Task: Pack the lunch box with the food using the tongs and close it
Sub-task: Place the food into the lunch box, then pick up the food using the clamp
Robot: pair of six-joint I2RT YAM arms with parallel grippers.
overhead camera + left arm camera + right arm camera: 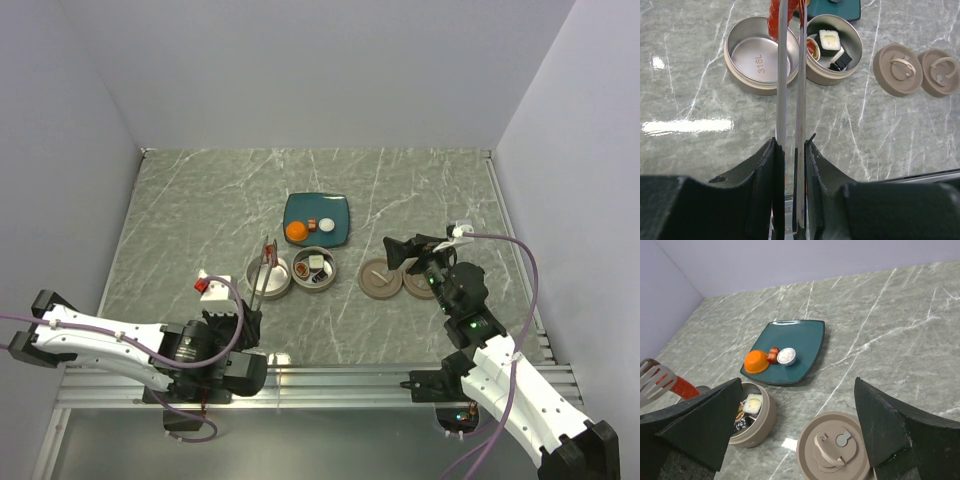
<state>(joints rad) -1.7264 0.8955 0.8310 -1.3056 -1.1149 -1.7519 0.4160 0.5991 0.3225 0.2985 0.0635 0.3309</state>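
My left gripper (792,142) is shut on the tongs (781,75), squeezing their two slim arms close together. The tongs' tips pinch a red sausage (775,20) over the far rim of the left lunch box tin (760,55), which holds nothing. The right tin (832,47) holds sushi-like rolls. Both brown lids (380,278) (418,283) lie flat to the right of the tins. An orange ball (756,361), a red piece (773,355) and a small white bit (786,356) sit on the teal plate (785,347). My right gripper (799,385) hangs open above the nearer lid (835,450).
The small red-and-white object (205,284) left of the tins is the camera on my left gripper. Walls close the table on the left, back and right. A metal rail (330,375) runs along the near edge by the arm bases.
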